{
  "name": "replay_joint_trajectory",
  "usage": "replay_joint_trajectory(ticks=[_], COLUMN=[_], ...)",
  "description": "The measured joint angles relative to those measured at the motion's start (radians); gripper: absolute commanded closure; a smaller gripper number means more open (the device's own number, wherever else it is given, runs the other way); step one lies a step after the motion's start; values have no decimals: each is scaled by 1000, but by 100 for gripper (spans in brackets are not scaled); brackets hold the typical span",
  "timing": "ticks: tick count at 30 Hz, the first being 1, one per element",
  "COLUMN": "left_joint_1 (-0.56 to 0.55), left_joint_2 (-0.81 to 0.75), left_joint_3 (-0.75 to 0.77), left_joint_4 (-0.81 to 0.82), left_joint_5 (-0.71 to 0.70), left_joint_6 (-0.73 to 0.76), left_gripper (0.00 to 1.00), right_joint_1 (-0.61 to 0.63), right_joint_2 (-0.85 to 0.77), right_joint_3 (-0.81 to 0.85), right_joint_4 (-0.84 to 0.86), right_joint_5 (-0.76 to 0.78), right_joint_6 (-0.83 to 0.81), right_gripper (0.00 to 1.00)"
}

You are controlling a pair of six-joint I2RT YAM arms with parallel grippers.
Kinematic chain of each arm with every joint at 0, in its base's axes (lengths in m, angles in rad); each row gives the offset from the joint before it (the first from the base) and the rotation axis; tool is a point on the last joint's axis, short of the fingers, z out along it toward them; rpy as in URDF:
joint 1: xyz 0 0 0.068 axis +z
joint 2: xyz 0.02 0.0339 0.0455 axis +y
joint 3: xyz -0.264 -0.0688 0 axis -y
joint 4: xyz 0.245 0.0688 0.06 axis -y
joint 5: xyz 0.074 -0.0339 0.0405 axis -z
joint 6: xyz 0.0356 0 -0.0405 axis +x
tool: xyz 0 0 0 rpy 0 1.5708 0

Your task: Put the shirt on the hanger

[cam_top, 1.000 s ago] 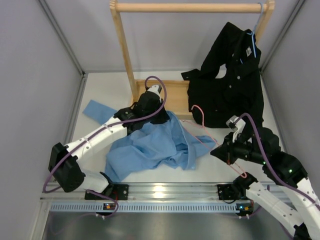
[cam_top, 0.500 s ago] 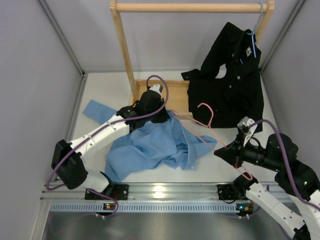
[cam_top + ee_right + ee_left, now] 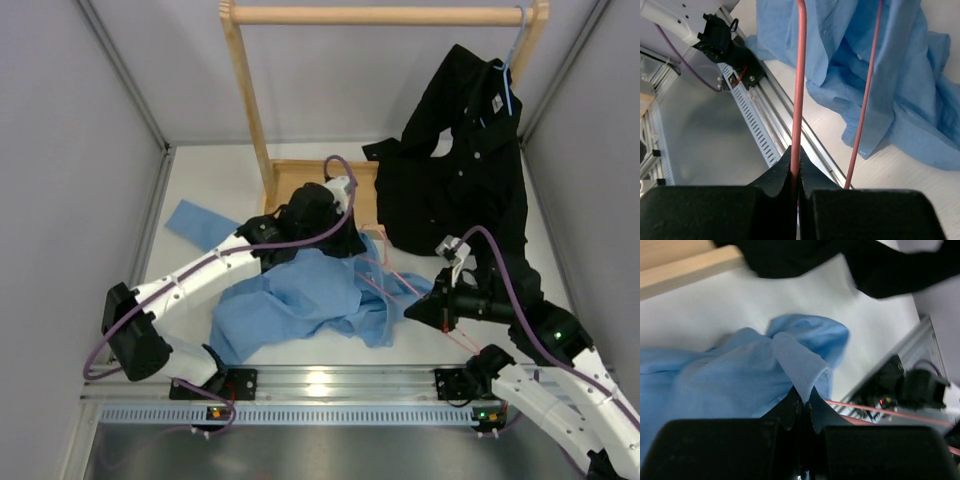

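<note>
The light blue shirt (image 3: 300, 295) lies crumpled on the table in front of the arms, one sleeve trailing to the left. My left gripper (image 3: 345, 238) is shut on a fold of the shirt (image 3: 795, 360) at its far right edge and lifts it slightly. My right gripper (image 3: 418, 310) is shut on a wire of the pink hanger (image 3: 799, 80), near the shirt's right side. The hanger (image 3: 385, 275) reaches from the right gripper toward the left gripper, its hook end by the lifted fabric. In the right wrist view the shirt (image 3: 890, 75) lies under the hanger wires.
A wooden rack (image 3: 250, 90) stands at the back with its base board (image 3: 300, 175) on the table. A black buttoned shirt (image 3: 460, 170) hangs from it on a light blue hanger (image 3: 508, 80). Grey walls close in both sides. A metal rail (image 3: 320, 385) runs along the near edge.
My left gripper has moved right with the shirt fold. My right gripper has moved left and brought the hanger along, so its hook now lies by the lifted fabric.
</note>
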Motion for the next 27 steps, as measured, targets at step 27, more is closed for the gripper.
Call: replay_joint_trajectory(ticks=[27], left_joint_1=[-451], left_joint_2=[-202], left_joint_3=[317], left_joint_4=[-287], left_joint_5=[-576], left_joint_6=[369], left_gripper=[100], right_joint_1=[1], right_joint_2=[71], right_joint_3=[-167], right_joint_4=[704], right_joint_5=[-2], right_joint_6=[127], right_gripper=[100])
